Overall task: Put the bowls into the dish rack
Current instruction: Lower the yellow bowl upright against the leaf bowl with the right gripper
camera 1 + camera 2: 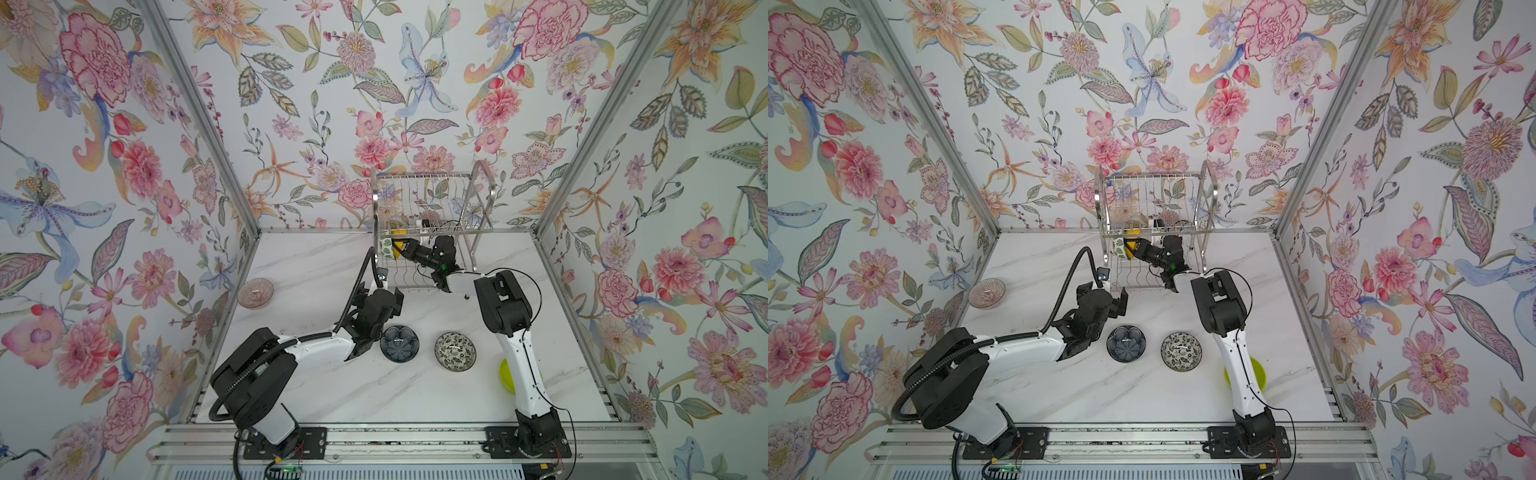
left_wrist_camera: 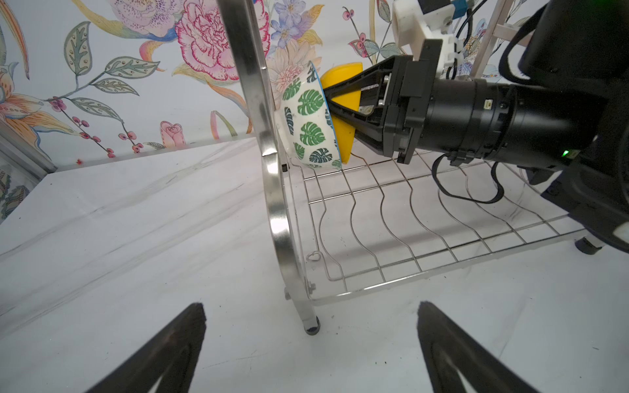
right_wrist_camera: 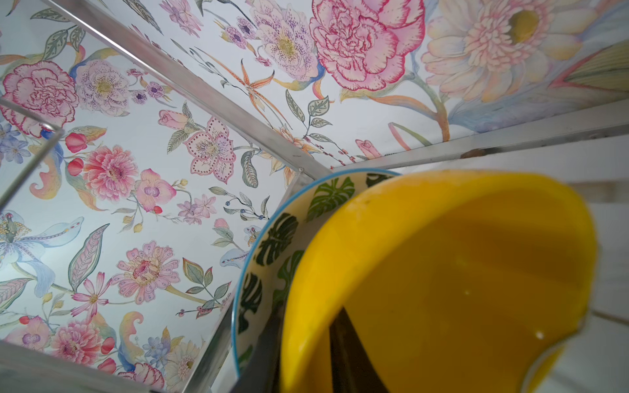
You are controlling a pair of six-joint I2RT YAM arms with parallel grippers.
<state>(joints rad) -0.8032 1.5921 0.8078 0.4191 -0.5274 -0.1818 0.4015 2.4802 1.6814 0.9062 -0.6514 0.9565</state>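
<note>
lime green bowl [image 1: 506, 376] appears only in both top views.

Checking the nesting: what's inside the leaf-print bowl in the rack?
The yellow bowl sits partly nested inside the leaf-print bowl, both on edge, with the right gripper straddling its wall. The leaf-print bowl's floor is covered.

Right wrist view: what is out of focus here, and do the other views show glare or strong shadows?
In the right wrist view the near yellow bowl is soft, while the wallpaper behind is sharp. In the left wrist view the tube of the dish rack carries white glare. In both top views light is even and shadows faint.
</note>
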